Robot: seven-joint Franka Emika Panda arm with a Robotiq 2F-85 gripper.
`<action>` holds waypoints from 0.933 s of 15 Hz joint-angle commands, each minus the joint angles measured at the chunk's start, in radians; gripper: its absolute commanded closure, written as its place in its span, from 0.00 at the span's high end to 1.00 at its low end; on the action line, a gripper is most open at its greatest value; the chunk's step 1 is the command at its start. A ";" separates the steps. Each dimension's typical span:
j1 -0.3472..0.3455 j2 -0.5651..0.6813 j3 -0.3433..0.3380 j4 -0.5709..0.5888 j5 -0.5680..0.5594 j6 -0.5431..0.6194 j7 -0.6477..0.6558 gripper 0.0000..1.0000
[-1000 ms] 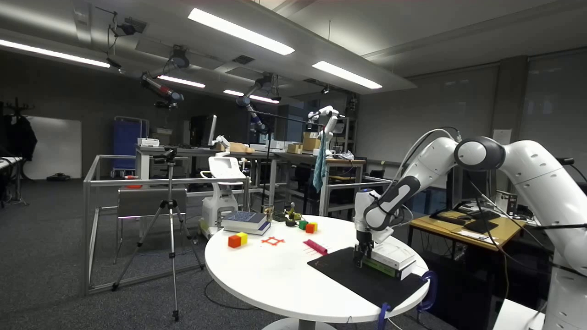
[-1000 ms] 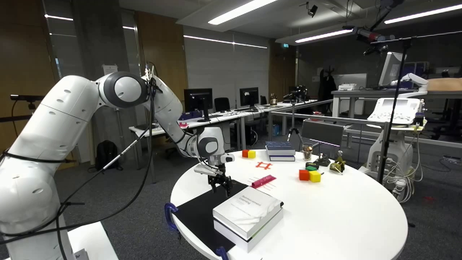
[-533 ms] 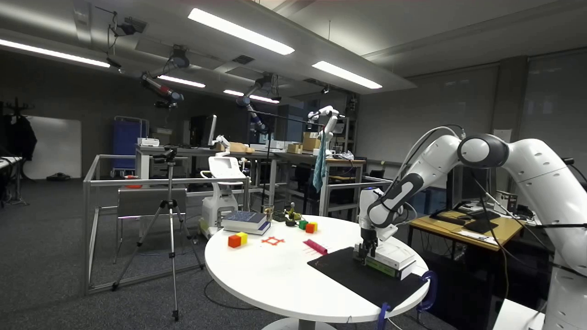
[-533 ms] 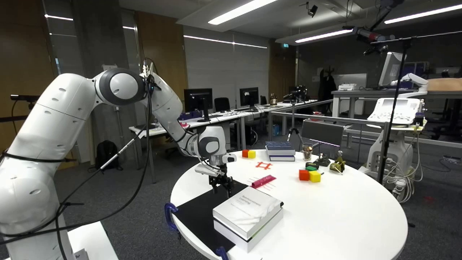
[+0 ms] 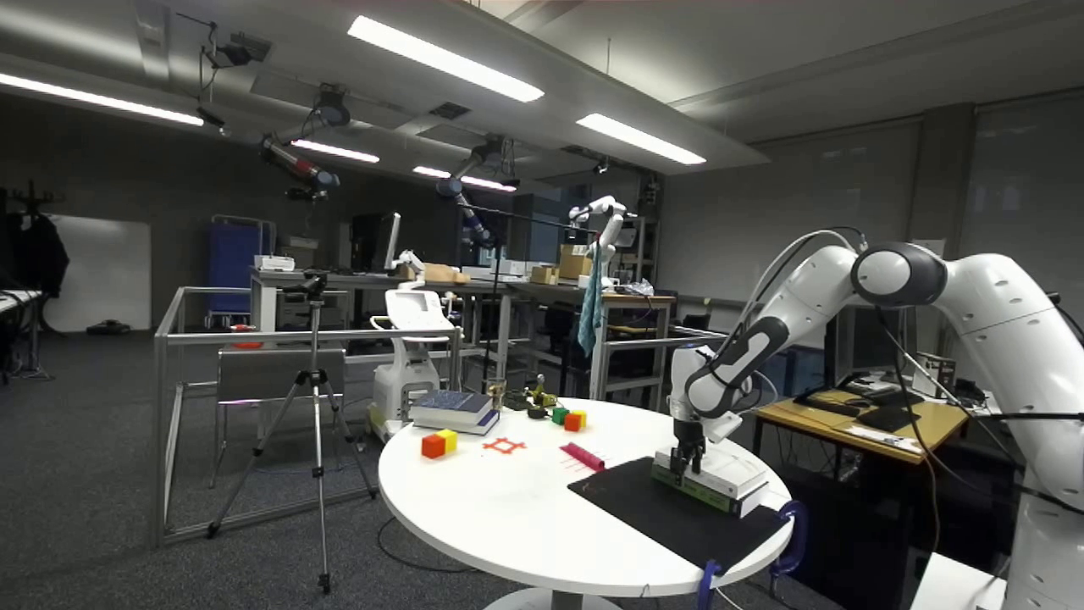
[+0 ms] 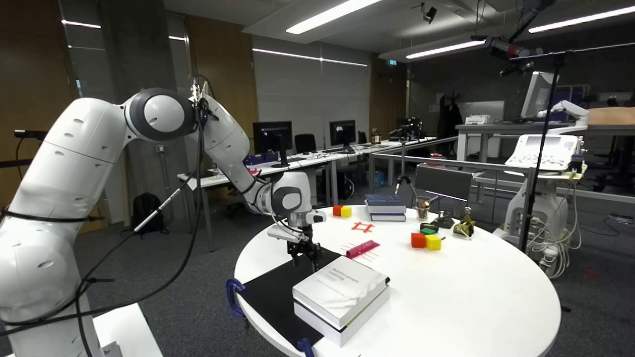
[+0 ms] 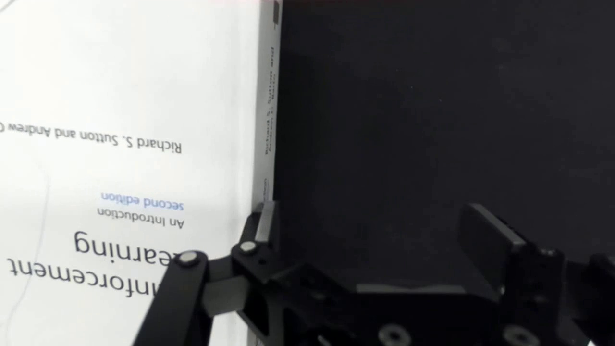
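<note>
one tool (image 7: 374, 223) beside two stacked books (image 6: 341, 293)

Robotics lab, clearly. White jointed arm (image 6: 163, 116) beside a round surface (image 6: 446, 292) carrying a Reinforcement Learning book (image 6: 342, 287); ceiling-hung robot arms (image 5: 306, 168), another white robot arm (image 5: 610, 225) at the back. Also metal railings (image 5: 254, 338), a tripod (image 5: 314, 377), medical-looking console (image 6: 560, 157), computer monitors (image 6: 342, 133), strip lights (image 5: 446, 58), grey floor (image 5: 85, 474).

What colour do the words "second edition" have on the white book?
Blue. The words "second edition" show best in the wrist view, on the white book.
</note>
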 commanded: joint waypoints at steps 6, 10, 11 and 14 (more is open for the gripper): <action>-0.034 -0.052 0.003 -0.066 0.029 0.041 -0.053 1.00; -0.029 -0.055 0.001 -0.066 0.022 0.038 -0.045 1.00; -0.020 -0.062 -0.001 -0.071 0.016 0.036 -0.037 1.00; -0.005 -0.090 0.004 -0.086 0.014 0.033 -0.025 1.00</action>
